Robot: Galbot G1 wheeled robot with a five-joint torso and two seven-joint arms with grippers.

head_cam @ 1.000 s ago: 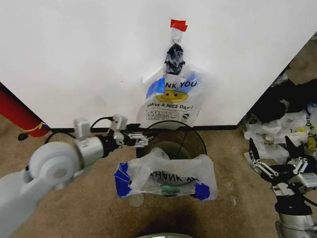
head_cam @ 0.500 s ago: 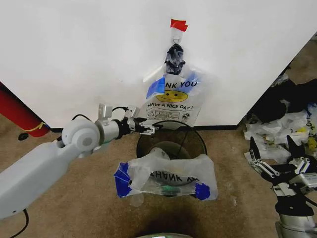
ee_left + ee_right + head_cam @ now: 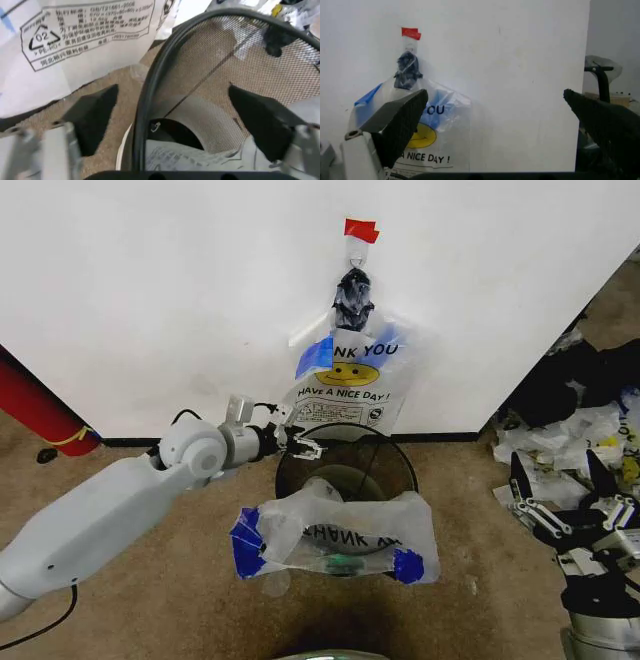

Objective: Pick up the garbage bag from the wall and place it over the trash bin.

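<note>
Presently logged, item by item, from my remote station.

Garbage bag (image 3: 345,385): hangs flat against the wall (image 3: 150,300), directly above the far rim of the trash bin (image 3: 395,455). Its gathered top is bunched under a dark knotted wad (image 3: 352,298), which hangs from a small hook under red tape (image 3: 361,229). Smiley, "HAVE A NICE DAY" print and blue patches face outward. I judge it very light, limp and slippery, easily torn at the hook. The best hold looks to be the lower free edge or a side fold, pinched firmly and lifted upward to clear the hook, not yanked outward.

Left pincer (image 3: 308,446): fingers spread, nothing gripped, poised just beside the bag's lower corner and over the bin's far-left rim. The left wrist view shows the rim passing between the two dark pads (image 3: 95,112), with the bag's printed recycling panel just beyond.

Right pincer (image 3: 572,510): spread, empty, parked low at the right, well apart from the bag.

Trash bin: round, dark, see-through mesh, standing on the carpet at the foot of the wall. A second printed bag (image 3: 335,535) lies draped over its near rim; the interior otherwise appears bare.

Red cylinder (image 3: 35,410): leaning at far left, uninvolved.
</note>
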